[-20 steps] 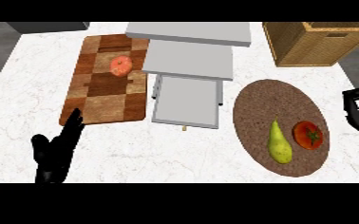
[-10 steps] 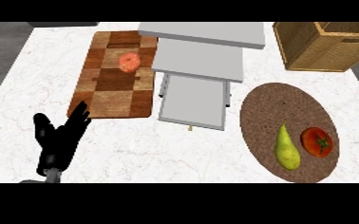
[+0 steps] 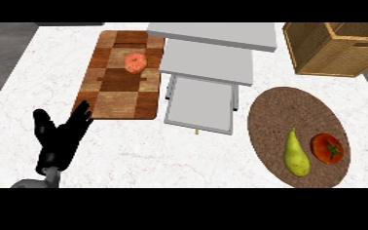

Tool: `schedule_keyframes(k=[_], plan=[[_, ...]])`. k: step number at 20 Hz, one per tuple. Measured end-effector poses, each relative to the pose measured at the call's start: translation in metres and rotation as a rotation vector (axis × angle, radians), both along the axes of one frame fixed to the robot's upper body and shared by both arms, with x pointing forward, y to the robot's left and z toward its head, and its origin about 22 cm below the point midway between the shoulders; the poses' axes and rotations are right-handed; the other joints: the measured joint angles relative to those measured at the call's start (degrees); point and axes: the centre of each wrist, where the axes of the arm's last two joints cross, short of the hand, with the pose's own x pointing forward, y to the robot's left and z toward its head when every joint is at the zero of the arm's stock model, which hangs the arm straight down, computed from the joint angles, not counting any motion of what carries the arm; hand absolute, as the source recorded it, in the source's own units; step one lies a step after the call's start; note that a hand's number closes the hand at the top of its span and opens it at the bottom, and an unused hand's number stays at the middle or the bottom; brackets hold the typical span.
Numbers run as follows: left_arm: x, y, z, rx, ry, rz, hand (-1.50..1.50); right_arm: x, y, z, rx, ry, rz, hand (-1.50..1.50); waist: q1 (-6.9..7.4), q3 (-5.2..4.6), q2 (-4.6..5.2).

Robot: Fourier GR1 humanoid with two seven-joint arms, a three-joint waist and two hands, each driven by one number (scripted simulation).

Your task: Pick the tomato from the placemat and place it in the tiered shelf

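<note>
Progress: nothing of the job looks done yet. The tomato sits on the placemat, untouched, and no hand is anywhere near it.

Left to do: all of it, by my reckoning: reach over, take hold of the tomato, lift it, carry it to the shelf and set it on a tier.

Tomato: red and round, with a dark green stalk star on top. It lies at the mat's right side, toward the near end, just beside a pear; whether the two touch I cannot tell.

Placemat: a brown woven oval on the counter, to the right of the shelf and apart from it.

Shelf: grey, stepped tiers in the middle of the counter, with nothing on the tiers I can see. The lowest one juts toward the robot.

Left hand: at the near left, over bare counter, close to the near corner of the cutting board. Fingers straight and spread, holding nothing. It is well apart from the tomato, on the far side of the shelf from it.

Right hand: nowhere in sight, so I cannot speak for it.

Other things: a pale red fruit on the board, and a wicker basket at the far right.
</note>
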Motion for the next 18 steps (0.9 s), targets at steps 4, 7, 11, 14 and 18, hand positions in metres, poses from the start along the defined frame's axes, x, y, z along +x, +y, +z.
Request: schedule_keyframes(k=[4,7,11,14,18], plan=[[0.002,0.001,-0.002,0.003,0.005,0.002,0.0,0.006,0.026,0.02,-0.066,0.073,0.008,-1.5,-0.12,-0.09,-0.04],[0.007,0.003,0.0,0.008,0.006,0.007,0.0,0.016,0.053,0.025,-0.098,0.099,-0.041,-1.5,0.09,-0.09,0.01],[0.006,0.0,-0.004,0.004,-0.004,-0.003,0.0,0.03,0.087,0.037,-0.142,0.138,-0.115,-1.5,0.39,-0.07,0.01],[0.004,0.0,-0.006,0.001,-0.011,-0.012,0.0,0.042,0.106,0.043,-0.184,0.178,-0.155,-1.5,0.66,-0.04,0.05],[0.007,-0.001,-0.004,-0.004,-0.009,-0.011,0.0,0.054,0.132,0.043,-0.223,0.256,-0.176,-1.5,0.79,-0.02,0.09]])
